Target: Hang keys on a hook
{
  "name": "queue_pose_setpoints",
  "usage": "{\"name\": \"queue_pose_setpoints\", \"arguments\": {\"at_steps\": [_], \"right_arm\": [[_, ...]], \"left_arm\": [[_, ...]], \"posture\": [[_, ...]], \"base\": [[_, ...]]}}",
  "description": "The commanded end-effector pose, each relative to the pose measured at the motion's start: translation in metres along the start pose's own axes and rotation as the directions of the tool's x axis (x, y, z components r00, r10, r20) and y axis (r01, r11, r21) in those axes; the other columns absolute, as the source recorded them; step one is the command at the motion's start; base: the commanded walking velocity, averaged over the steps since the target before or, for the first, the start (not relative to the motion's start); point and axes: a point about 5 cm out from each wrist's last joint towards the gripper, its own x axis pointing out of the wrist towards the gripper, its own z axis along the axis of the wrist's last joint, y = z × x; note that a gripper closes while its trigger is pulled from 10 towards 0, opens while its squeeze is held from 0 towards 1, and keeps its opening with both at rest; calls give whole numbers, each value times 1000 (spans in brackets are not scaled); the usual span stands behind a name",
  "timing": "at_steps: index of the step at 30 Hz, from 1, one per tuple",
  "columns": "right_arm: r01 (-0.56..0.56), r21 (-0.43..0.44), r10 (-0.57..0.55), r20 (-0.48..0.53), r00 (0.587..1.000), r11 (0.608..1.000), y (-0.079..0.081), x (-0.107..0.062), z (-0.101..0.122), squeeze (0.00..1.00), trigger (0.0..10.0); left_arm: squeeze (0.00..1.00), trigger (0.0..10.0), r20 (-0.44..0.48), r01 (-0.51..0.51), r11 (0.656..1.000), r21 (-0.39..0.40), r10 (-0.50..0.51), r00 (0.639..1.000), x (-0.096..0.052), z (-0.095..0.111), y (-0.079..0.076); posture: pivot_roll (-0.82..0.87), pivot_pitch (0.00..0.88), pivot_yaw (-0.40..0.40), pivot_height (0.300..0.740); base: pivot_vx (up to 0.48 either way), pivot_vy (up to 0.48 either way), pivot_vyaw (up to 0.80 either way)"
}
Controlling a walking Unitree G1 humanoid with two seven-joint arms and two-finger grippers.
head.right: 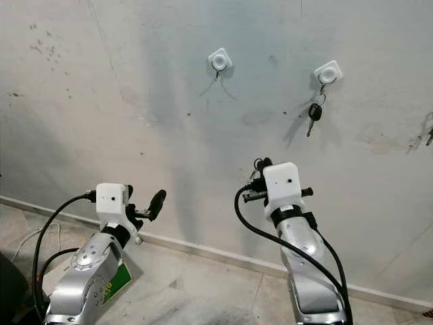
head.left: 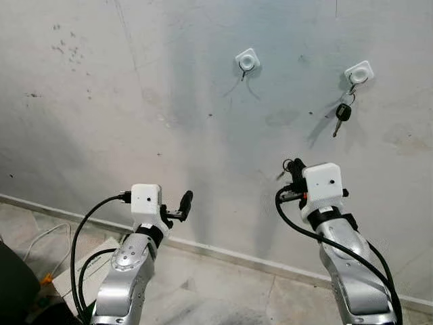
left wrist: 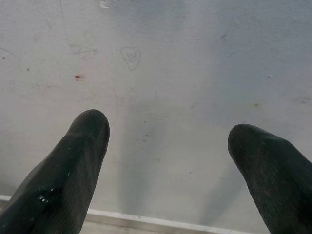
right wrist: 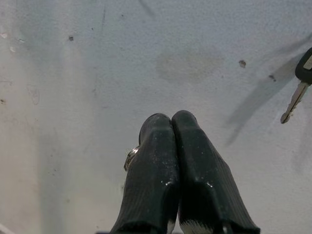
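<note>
Two white hooks are stuck on the grey wall. The left hook [head.left: 247, 61] is bare. From the right hook [head.left: 358, 71] hangs a black-headed key [head.left: 343, 114], also at the edge of the right wrist view [right wrist: 298, 92]. My right gripper [head.left: 293, 167] is raised in front of the wall, below and between the hooks, shut on a key ring; a bit of metal ring [right wrist: 130, 157] pokes out beside its fingers [right wrist: 161, 146]. My left gripper [head.left: 180, 206] is lower, to the left, open and holding nothing, its fingertips [left wrist: 87, 131] wide apart.
A white baseboard [head.left: 223, 254] runs along the foot of the wall above a tiled floor. A flat box [head.left: 84, 267] and loose cables lie on the floor at lower left, with a dark object [head.left: 13, 284] at the left edge.
</note>
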Motion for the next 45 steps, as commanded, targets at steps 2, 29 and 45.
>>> {"name": "queue_pose_setpoints", "arguments": {"at_steps": [2,29,45], "right_arm": [[1,7,-1,19,1000,1000,-1,3,4,0,10000],[16,28,-16,2,1000,999,0,-1,1,0,10000],[-8,25,7,28,1000,1000,2,5,7,0,10000]], "left_arm": [[0,10000,9,-17,1000,2,17,1000,2,2,4],[0,10000,1,-23,1000,-9,23,1000,3,6,8],[0,10000,36,3,1000,-16,-2,999,4,13,4]], "posture": [[-82,0,62,740],[-81,0,66,740],[-78,0,62,740]], "base": [[0,0,0],[0,0,-490],[0,0,-250]]}}
